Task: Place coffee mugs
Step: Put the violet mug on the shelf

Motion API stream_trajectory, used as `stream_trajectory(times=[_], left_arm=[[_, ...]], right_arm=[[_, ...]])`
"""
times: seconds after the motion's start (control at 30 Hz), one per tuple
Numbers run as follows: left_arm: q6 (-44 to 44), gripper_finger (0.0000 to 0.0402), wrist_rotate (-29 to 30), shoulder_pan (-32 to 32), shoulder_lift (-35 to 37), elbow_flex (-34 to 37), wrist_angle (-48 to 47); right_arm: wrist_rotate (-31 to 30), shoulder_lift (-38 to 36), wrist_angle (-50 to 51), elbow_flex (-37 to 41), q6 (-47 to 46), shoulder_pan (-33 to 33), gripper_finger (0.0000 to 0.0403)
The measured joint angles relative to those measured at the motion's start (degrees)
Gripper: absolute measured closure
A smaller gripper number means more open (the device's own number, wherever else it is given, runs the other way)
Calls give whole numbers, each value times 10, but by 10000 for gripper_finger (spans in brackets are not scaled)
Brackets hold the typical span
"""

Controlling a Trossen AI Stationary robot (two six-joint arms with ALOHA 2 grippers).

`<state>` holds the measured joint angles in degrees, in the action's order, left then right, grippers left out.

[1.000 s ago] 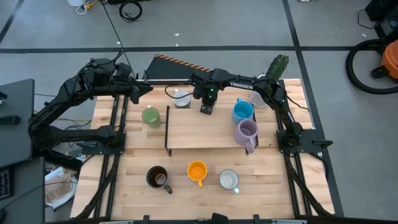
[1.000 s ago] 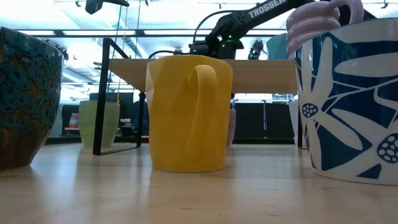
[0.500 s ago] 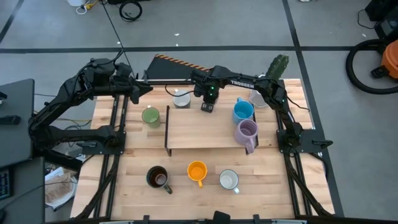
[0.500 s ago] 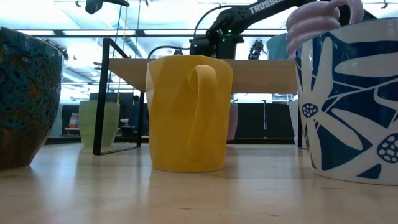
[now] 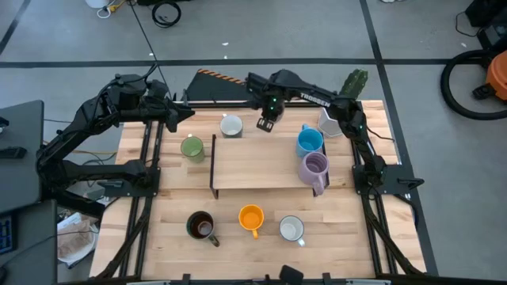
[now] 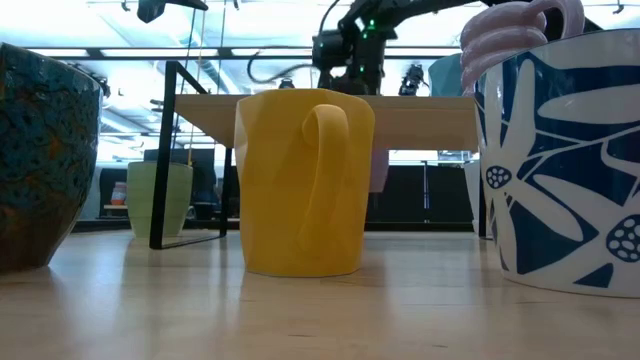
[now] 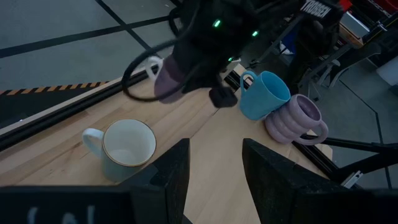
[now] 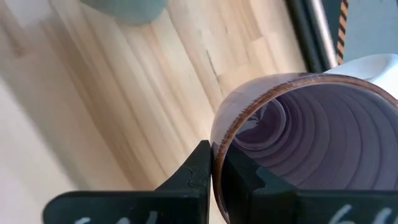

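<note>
My right gripper (image 5: 267, 123) hangs over the table's far middle, behind the wooden shelf (image 5: 257, 166), shut on a lavender mug (image 7: 168, 78). The pale grey-white mug (image 5: 230, 126) stands on the table just left of it. The green mug (image 5: 192, 148) is left of the shelf. The blue mug (image 5: 310, 141) and the taller lavender mug (image 5: 314, 168) stand on the shelf's right end. Dark brown (image 5: 201, 226), orange (image 5: 250, 218) and white (image 5: 291, 229) mugs line the near side. My left gripper (image 7: 214, 180) waits open at the far left. My right gripper pinches the lavender mug's rim (image 8: 217, 140), one finger (image 8: 242, 177) inside the cup and one finger (image 8: 199, 165) outside. The fingers come from above, pointing down. The mug hangs below them, lifted clear of the table, mouth up.
A white planter (image 5: 329, 124) with a green cactus (image 5: 354, 83) stands at the far right, under my right arm. The shelf's black frame (image 5: 212, 162) edges its left side. Bare shelf top lies left of the blue mug.
My right gripper has risen and drawn a little toward the far edge, staying shut on the lavender mug. The mug, which stood low behind the shelf, now hangs lifted clear of the table.
</note>
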<state>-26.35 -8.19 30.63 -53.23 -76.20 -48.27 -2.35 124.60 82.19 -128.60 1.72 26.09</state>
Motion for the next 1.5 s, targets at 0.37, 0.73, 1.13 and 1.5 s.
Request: stream_trajectory(times=[0.37, 0.73, 1.13, 1.5], left_arm=[[0, 249, 0, 0, 0, 0, 0], [0, 249, 0, 0, 0, 0, 0], [0, 249, 0, 0, 0, 0, 0], [-1, 249, -7, 0, 0, 0, 0]], right_arm=[[-2, -35, 83, -53, -71, -15, 374], [3, -82, 79, -52, -152, -65, 374], [26, -92, 79, -52, -232, -138, 374], [52, -92, 78, -52, -278, -175, 375]])
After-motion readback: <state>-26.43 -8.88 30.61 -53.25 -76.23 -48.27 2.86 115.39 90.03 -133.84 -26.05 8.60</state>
